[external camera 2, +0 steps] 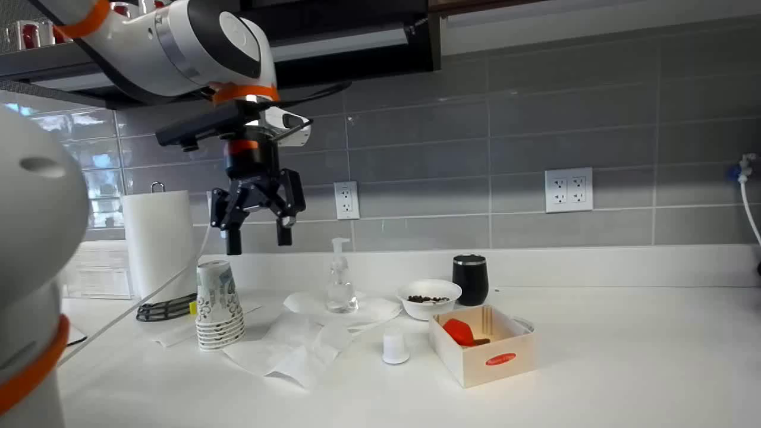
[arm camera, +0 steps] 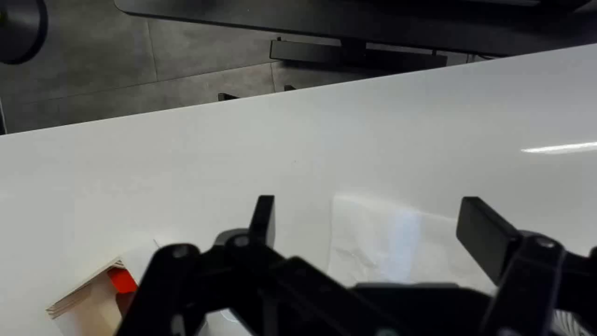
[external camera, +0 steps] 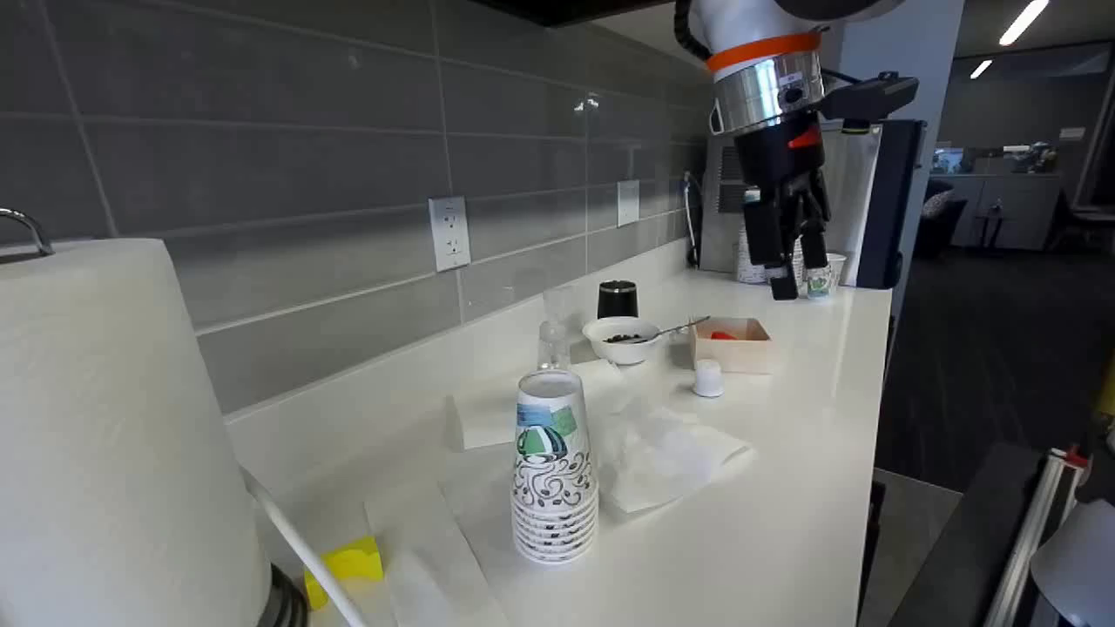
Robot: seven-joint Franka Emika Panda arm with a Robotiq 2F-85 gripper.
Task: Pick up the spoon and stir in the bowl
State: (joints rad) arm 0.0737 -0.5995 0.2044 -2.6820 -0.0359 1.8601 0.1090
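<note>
Evidently, no grasp exists at present. The black, two-fingered gripper (external camera 2: 259, 239) hangs high above and well apart from the small, low, round white bowl (external camera 2: 425, 313), its jaws spread and nothing between them. The slender, grey, apparently metal spoon (external camera: 681, 328) rests in the bowl, its handle slanting out over the rim. I judge that picking up and stirring both remain, although a finished stir, with the spoon released, would look alike from where I stand.

Materials: the bowl has a smooth, flaring side, against which its small, dark, grain-like contents (external camera 2: 427, 299) appear coarse. Just beside the bowl are a black, rounded tumbler (external camera 2: 469, 282) with a bright rim and a lidless, rectangular, pale wood-like box (external camera 2: 475, 370), holding a glossy red piece (external camera 2: 458, 331). Near the bowl are a squat white cylinder (external camera 2: 394, 345) with a flared base and crumpled, soft-looking white paper (external camera 2: 297, 349); well apart from it, tapered, printed paper cups (external camera 2: 220, 306) form a nested stack.
</note>
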